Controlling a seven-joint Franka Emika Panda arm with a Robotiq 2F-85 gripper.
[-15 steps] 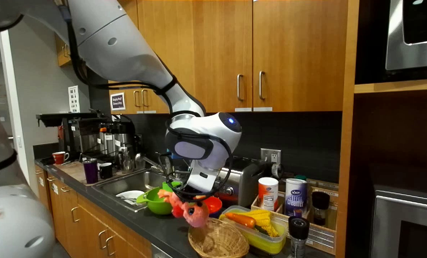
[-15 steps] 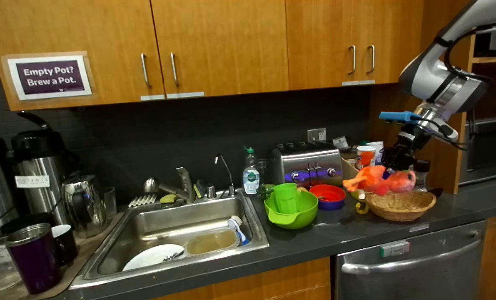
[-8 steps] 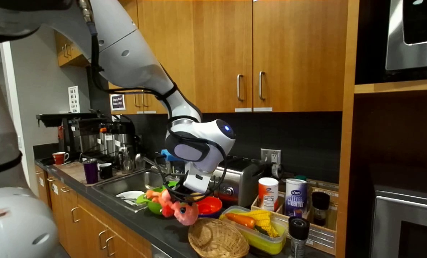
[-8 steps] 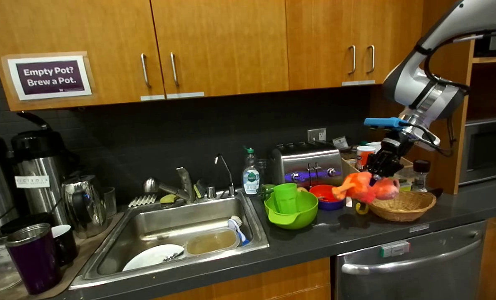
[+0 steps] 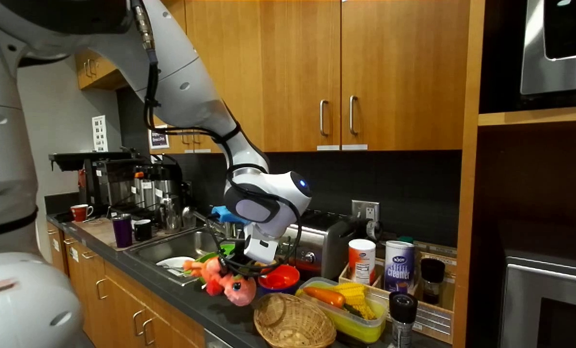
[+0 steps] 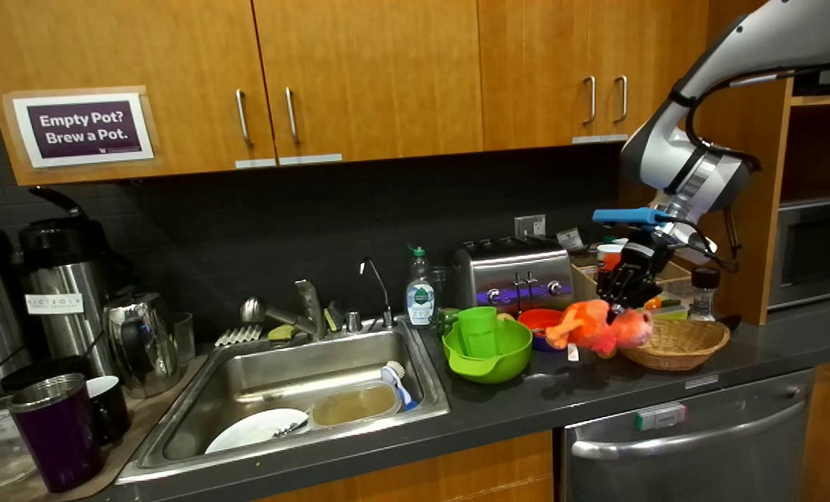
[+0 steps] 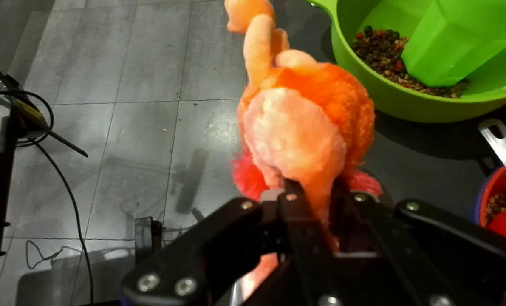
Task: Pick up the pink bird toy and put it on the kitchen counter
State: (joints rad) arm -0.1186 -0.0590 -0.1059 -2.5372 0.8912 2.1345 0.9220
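A green cup (image 6: 479, 333) tilts inside the lime-green bowl (image 6: 488, 371), among peppercorn-like grains (image 7: 380, 51). From that bowl, as I face the sink (image 6: 296, 369), the toaster (image 6: 513, 275) stands at one o'clock, the wicker basket (image 6: 679, 358) at three, the dish-soap bottle (image 6: 420, 300) at ten; at eight, a white plate (image 6: 247, 434) rests in the sink.

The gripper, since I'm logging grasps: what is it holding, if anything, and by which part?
The gripper holds the pink bird toy, pinched at the narrow part between its head and body.
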